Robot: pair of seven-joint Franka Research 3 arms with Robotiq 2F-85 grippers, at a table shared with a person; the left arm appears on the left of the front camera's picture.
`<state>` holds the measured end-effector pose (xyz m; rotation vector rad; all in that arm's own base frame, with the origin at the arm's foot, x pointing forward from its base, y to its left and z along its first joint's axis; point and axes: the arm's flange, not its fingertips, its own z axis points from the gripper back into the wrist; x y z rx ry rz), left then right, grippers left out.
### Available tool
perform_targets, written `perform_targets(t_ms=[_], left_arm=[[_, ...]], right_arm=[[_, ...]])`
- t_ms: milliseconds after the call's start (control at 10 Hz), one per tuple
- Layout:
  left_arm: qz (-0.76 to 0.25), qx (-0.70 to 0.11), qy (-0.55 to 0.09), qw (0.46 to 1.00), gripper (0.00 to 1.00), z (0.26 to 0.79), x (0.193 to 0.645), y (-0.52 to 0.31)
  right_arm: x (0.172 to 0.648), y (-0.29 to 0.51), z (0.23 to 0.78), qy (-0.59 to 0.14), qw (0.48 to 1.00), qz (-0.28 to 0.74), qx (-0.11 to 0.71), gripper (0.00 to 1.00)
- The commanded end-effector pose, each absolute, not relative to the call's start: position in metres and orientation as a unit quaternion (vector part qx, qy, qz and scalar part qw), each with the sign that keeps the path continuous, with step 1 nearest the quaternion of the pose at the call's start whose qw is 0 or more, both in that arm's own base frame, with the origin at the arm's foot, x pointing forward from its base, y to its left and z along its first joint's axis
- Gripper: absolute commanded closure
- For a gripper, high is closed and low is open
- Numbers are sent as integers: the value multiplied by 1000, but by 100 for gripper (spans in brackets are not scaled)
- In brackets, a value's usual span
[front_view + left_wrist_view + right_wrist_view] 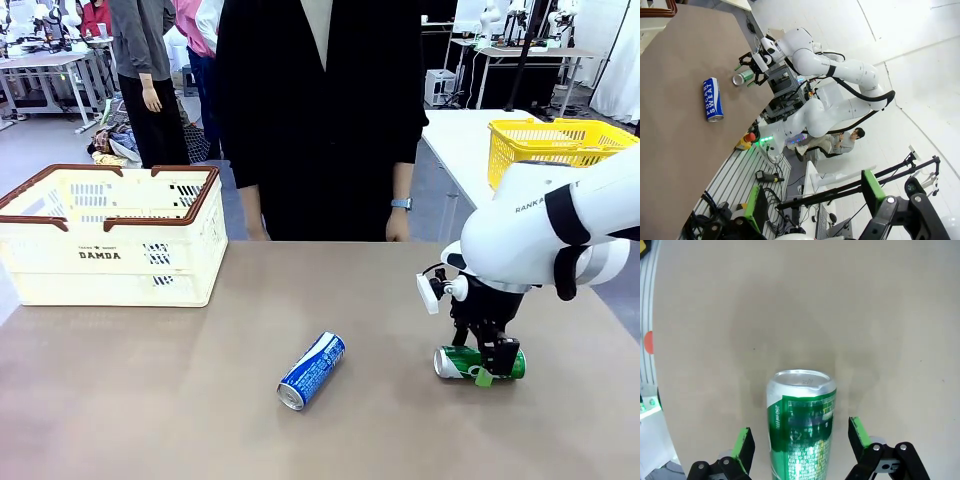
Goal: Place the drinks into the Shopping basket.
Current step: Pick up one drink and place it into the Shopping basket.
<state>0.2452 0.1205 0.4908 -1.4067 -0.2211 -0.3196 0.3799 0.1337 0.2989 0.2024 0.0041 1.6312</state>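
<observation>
Right pincer [801, 437] points down, spread astride green can [801, 400], apparently not touching.

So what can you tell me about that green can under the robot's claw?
The green can is a small aluminium drink can, green with white print and silver ends. It lies on its side on the brown table. The right gripper straddles it, jaws open, green pads either side, not touching.

Brown tabletop [150, 410]: cream-white slotted plastic basket [100, 272] at left; blue-and-white aluminium can [311, 370] and green aluminium can [460, 362] lie on their sides, apart.
</observation>
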Motion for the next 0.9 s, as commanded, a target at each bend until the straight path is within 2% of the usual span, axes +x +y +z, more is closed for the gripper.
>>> perform_targets(t_ms=[0, 200, 300, 400, 500, 800], left_arm=[[-144, -653, -107, 736, 0, 494, 245, 119], [-144, -653, -107, 736, 0, 494, 245, 119], [-144, -653, -107, 736, 0, 494, 245, 119], [-144, -653, -107, 736, 0, 494, 245, 119], [-144, -653, -107, 736, 0, 494, 245, 119], [-144, -653, -107, 736, 0, 494, 245, 119]], right_arm=[[365, 128, 288, -5, 689, 720, 84, 0], [366, 128, 285, 1, 687, 721, 91, 0], [367, 129, 285, 4, 682, 725, 97, 15], [366, 129, 284, 14, 682, 724, 103, 73], [366, 129, 284, 16, 681, 724, 106, 100], [363, 130, 288, 12, 684, 722, 100, 100]])
